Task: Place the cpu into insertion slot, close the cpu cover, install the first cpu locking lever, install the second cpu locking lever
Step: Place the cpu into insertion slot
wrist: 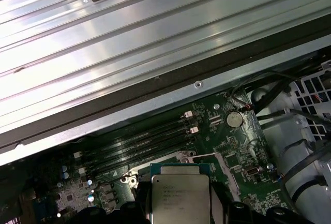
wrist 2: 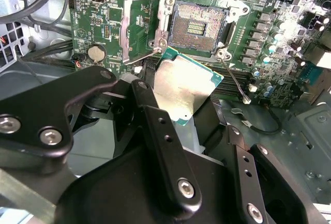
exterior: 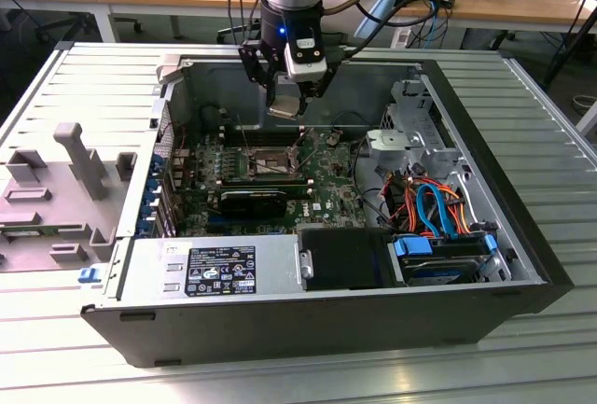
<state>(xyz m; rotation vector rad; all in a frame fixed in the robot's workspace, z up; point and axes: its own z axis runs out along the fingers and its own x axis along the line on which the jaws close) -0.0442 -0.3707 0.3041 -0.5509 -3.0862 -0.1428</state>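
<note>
Silver-grey chip: the small flat square cpu with a dull metal top and green edging point(wrist 2: 189, 81) is pinched in my pincer, up in the air and just short of the socket.
My pincer: the black two-finger gripper point(wrist 2: 182, 109) is pressed onto two opposite edges of the cpu, and the hold looks firm.
Socket: the small dark square insertion slot with a silver rim point(wrist 2: 196, 27) lies bare, its contacts showing, on the green motherboard point(wrist 2: 103, 22).
Cover: the thin silver frame of the cpu cover point(wrist 2: 125, 30) is swung open to one side of the slot, out of my way.
Lever: a thin wire locking lever with a pale tip point(wrist 2: 235, 81) stands free beside the slot, close to the chip.
Where I hang: in the exterior view I'm over the open dark computer case point(exterior: 326, 320), above the board.
Step in hand: placing the cpu; nothing is seated yet.
Doing it well, as I judge it: bring the chip flat, square its corners to the rim, match its orientation, then lower it straight. Don't slide it across the contacts, don't press, and stay clear of that wire.
</note>
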